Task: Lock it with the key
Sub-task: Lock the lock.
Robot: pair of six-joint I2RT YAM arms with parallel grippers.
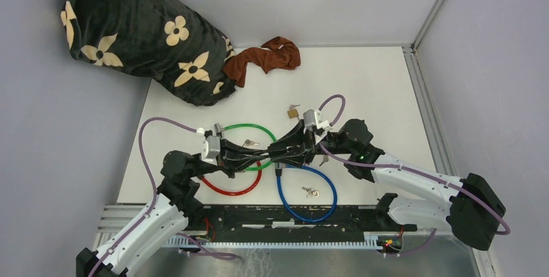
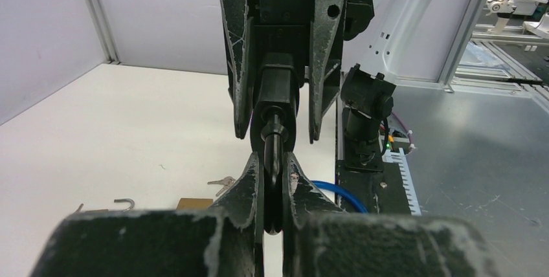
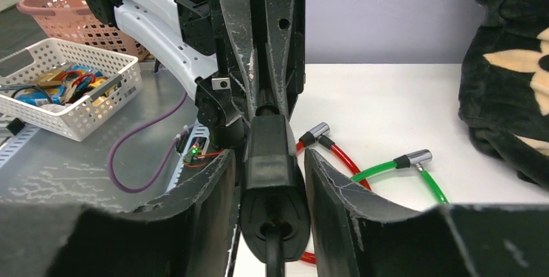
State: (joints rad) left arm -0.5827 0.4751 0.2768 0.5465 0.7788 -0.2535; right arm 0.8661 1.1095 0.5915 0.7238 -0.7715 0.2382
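A black padlock hangs between my two grippers above the middle of the table. Its thick black lock body [image 3: 274,180] sits between the fingers of my right gripper [image 3: 268,155], with narrow gaps on both sides, so that gripper is open around it. My left gripper [image 2: 275,160] is shut on the lock's thin black shackle [image 2: 275,183], facing the lock body [image 2: 278,89]. From above, the two grippers meet tip to tip [image 1: 285,151]. Small keys [image 1: 250,142] lie on the table inside the green loop, and another key [image 1: 311,191] inside the blue loop. A black key sticks out of the lock.
Green [image 1: 259,128], red [image 1: 226,189] and blue [image 1: 327,193] cable locks lie looped under the arms. A small brass padlock [image 1: 293,112] lies behind them. A brown cloth [image 1: 265,57] and a black flowered blanket [image 1: 129,24] sit at the back. A white basket [image 3: 71,89] stands off the table.
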